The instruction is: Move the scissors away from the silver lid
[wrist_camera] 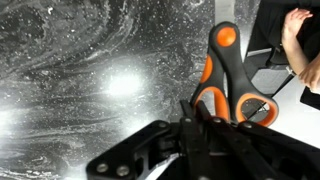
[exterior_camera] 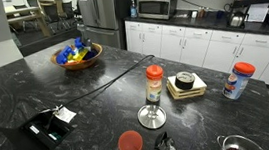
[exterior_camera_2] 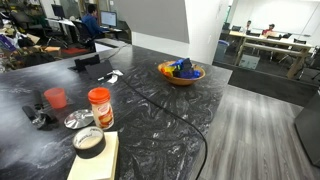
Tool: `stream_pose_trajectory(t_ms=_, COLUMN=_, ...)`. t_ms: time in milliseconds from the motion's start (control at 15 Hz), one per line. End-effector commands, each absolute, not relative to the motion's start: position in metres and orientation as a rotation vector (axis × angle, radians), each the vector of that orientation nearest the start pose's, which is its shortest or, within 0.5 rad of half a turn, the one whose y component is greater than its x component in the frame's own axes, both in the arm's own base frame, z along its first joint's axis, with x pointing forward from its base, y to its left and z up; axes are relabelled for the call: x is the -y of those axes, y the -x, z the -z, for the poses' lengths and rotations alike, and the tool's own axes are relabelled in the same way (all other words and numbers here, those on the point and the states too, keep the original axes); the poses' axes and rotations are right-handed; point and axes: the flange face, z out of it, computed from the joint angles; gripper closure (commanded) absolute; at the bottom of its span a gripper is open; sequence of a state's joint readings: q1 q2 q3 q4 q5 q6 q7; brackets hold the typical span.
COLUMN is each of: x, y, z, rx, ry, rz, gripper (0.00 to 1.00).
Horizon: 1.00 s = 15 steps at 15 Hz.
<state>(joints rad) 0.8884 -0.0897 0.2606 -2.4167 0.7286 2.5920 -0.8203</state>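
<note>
Scissors (wrist_camera: pixel 223 72) — orange handles in end effector (wrist_camera: pixel 204 122)

Wrist view only: gripper (wrist_camera: pixel 200 128) is matte black throughout, built of angular plastic-looking link bars with small round pin holes along the lower-left bar and faint grey sheen on the edges; finer detail is too dark to tell.

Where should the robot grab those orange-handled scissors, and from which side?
Probably at the narrow neck of the scissors, just past the two orange loops, coming from straight above. In the wrist view they look closed and are held in the gripper above the marbled counter, so that slim part can be pinched from both long sides.
</note>
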Motion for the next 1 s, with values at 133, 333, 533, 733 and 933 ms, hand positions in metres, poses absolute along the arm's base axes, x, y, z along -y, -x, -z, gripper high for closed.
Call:
stream_pose_trajectory(t_ms=133, x=-0.448, y=-0.220, z=-0.357, rx=1.659, ry=2.120, rz=0.296, gripper=0.67)
stream_pose_trajectory(t_ms=333, x=-0.447, y=-0.223, z=-0.361, rx=1.607, ry=2.129, rz=0.295, gripper=0.45)
stream_pose_trajectory(t_ms=533, x=-0.442, y=-0.234, z=-0.368, rx=1.546, ry=2.151, rz=0.309, gripper=0.25)
stream_pose_trajectory(t_ms=733, x=-0.424, y=-0.264, z=-0.374, rx=1.442, ry=2.223, rz=0.371, gripper=0.06)
stream_pose_trajectory(t_ms=933, x=-0.393, y=-0.311, z=-0.376, rx=1.281, ry=2.320, rz=0.440, gripper=0.00)
